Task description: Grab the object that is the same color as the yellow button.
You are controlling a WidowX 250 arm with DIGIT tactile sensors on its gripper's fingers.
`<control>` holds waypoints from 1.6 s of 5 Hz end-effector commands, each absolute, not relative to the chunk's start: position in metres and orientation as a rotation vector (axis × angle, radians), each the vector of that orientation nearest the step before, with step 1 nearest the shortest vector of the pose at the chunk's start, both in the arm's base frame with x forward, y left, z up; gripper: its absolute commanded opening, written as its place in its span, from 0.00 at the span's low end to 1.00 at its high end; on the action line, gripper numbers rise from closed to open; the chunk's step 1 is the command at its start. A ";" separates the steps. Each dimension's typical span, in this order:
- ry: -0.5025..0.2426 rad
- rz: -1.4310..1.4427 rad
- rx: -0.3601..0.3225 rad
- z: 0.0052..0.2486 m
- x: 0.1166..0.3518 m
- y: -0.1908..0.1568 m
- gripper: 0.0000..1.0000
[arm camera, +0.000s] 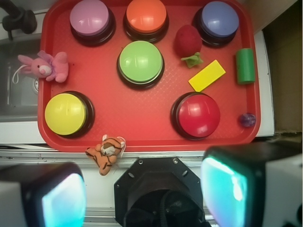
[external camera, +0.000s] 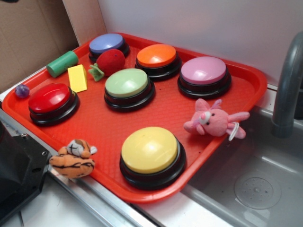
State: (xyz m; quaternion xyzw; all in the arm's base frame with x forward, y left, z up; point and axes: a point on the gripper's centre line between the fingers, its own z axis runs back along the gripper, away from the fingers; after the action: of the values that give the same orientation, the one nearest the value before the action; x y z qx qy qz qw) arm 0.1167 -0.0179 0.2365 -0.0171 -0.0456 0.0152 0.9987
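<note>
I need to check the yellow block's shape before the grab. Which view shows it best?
The exterior view: it shows the yellow block from the side, with its sloped top and front face, between the green cylinder and the red button. The wrist view shows only its flat top from above, a plain rectangle.

Red tray [external camera: 246, 78] lies on white counter [external camera: 123, 210]

Bright, even, diffuse lighting from above in both views; only short, soft shadows under the dome buttons. Pale sheen on the yellow button [external camera: 149, 150] and its neighbours, faint glare on the red tray [external camera: 246, 80]. Slightly soft focus throughout the exterior view. In the wrist view, gripper [arm camera: 142, 189] fingers heavily blurred, glowing cyan, with mild bending toward the edges.
</note>
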 end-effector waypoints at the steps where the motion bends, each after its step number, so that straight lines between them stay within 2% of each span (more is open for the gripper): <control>1: -0.091 0.030 -0.034 0.236 0.117 -0.018 1.00; 2: -0.091 0.114 -0.105 0.226 0.119 0.002 1.00; 4: -0.140 0.361 -0.038 0.196 0.141 0.039 1.00; 5: -0.263 0.601 0.011 0.167 0.161 0.063 1.00; 6: -0.281 0.697 0.007 0.148 0.179 0.082 1.00; 7: -0.348 0.816 0.059 0.128 0.193 0.101 1.00; 8: -0.328 0.842 0.092 0.106 0.205 0.116 1.00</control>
State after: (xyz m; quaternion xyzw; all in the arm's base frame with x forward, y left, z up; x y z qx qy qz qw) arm 0.2071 0.1061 0.0925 0.0415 -0.1382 0.4018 0.9043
